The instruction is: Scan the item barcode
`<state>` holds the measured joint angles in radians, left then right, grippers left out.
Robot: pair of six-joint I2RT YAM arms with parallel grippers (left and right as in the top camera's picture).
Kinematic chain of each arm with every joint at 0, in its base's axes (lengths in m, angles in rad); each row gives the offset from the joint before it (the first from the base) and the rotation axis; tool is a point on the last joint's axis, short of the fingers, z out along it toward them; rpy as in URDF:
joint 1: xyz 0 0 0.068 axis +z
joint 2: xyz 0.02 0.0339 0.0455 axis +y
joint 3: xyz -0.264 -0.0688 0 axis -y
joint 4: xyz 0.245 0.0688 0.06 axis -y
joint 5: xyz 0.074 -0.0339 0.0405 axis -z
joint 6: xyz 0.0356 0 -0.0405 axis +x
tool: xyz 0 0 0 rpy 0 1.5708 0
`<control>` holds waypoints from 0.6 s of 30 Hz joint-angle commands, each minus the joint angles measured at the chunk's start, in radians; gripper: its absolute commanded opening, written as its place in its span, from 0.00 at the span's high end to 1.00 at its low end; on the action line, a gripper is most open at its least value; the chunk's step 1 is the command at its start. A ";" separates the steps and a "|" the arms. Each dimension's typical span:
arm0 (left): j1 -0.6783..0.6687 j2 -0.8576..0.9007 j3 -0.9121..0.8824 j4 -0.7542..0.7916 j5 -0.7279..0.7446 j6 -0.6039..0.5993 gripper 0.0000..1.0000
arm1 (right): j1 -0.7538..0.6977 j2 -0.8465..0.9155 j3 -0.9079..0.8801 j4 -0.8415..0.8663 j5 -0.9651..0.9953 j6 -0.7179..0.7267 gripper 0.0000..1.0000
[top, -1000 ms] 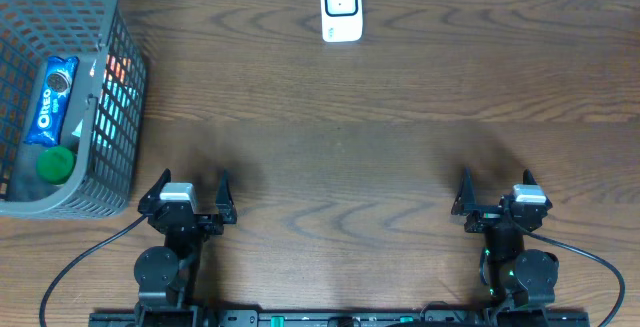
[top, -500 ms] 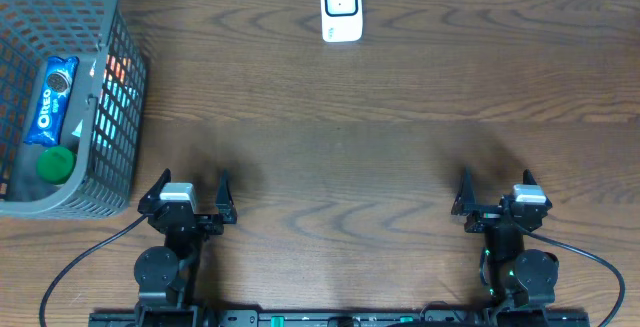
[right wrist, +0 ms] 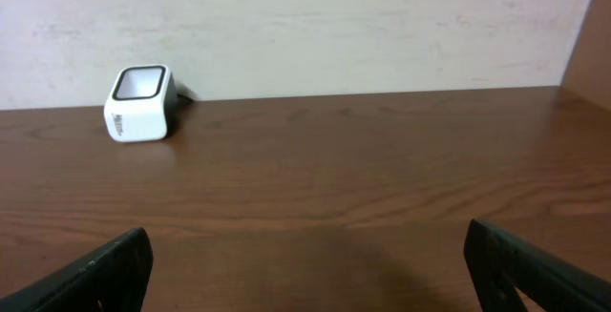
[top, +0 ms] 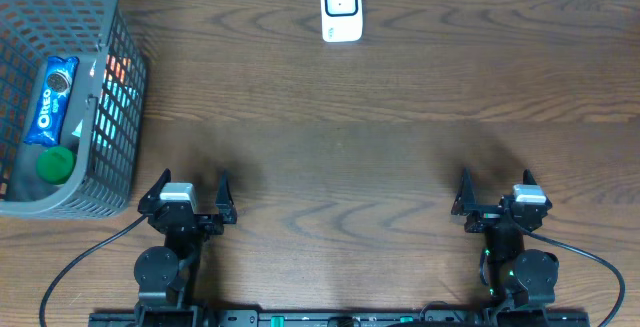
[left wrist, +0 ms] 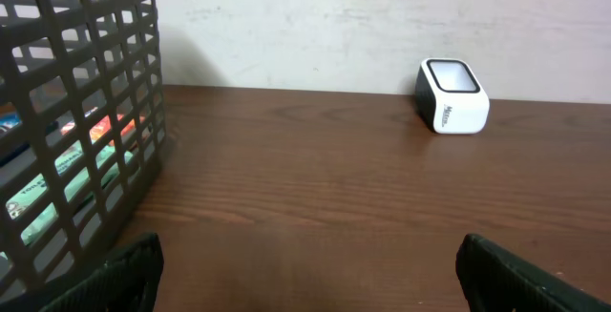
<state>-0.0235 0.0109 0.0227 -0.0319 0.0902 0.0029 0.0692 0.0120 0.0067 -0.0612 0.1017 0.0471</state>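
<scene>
Nothing has shifted since the earlier frames.

Overhead: left gripper (top: 192, 183) and right gripper (top: 496, 181) sit at the worktop's near edge, jaws wide apart, empty. Grey plastic mesh basket (top: 70, 203) at the far left corner holds a blue Oreo biscuit packet (top: 51, 99) and a green round-topped item (top: 55, 164). White boxy barcode scanner (top: 341, 8) at the far edge, mid-worktop.

Left wrist: basket left, scanner right.

Right wrist: scanner far left.

I see the basket (top: 125, 117) at the far left of the table (top: 380, 137), a cookie pack (top: 52, 100) lying in it; the scanner (top: 341, 8) stands at the back edge, near the middle.
</scene>
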 commanded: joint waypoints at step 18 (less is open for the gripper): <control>-0.001 0.160 0.223 -0.192 0.123 -0.011 0.02 | -0.004 -0.001 -0.001 -0.003 -0.002 -0.011 0.01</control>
<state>-0.0235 0.0879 0.1074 -0.1787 0.1936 -0.0006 0.0692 0.0124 0.0067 -0.0612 0.1013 0.0471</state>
